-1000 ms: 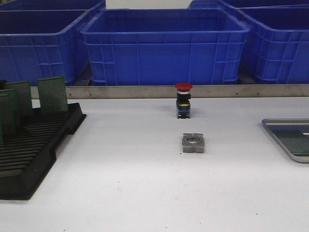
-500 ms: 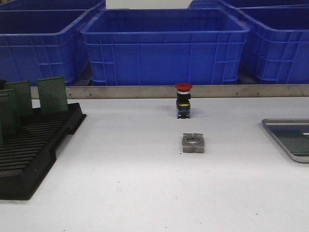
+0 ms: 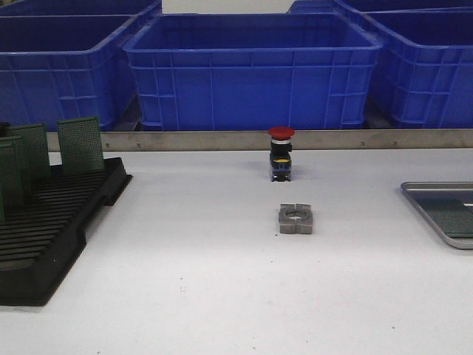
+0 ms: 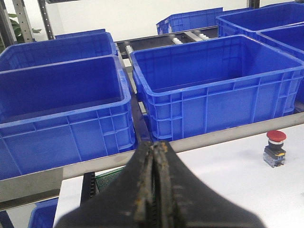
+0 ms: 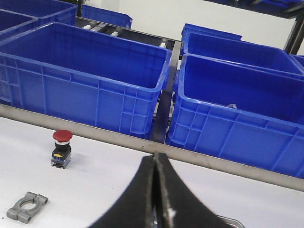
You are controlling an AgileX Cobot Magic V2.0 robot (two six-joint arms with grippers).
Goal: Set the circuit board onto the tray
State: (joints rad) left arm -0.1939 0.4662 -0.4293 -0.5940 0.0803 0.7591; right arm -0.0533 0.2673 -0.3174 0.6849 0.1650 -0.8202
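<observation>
The table [image 3: 222, 296] is a white surface with a steel rail along its far edge. Behind the rail stand blue bins [image 3: 251, 70] in a row, open at the top.

A black slotted rack [image 3: 52, 237] lies at the table's left side. Green circuit boards [image 3: 80, 144] stand upright in its far slots, side by side.

The tray [image 3: 425, 207] lies at the table's right edge and is partly cut off by the front view. A dark green mesh-patterned panel lies flat on its floor; whether it is a circuit board cannot be told.

A grey metal clamp block [image 3: 296, 219] with a round hole lies flat near the table's middle. Just beyond it, nearer the rail, stands a push button [image 3: 281, 154] with a red cap, upright.

Neither arm appears in the front view. In the left wrist view, the left gripper [image 4: 156, 156] has its fingers pressed together with nothing between them. In the right wrist view, the right gripper [image 5: 155, 164] is likewise closed and empty. Both point toward the bins.
</observation>
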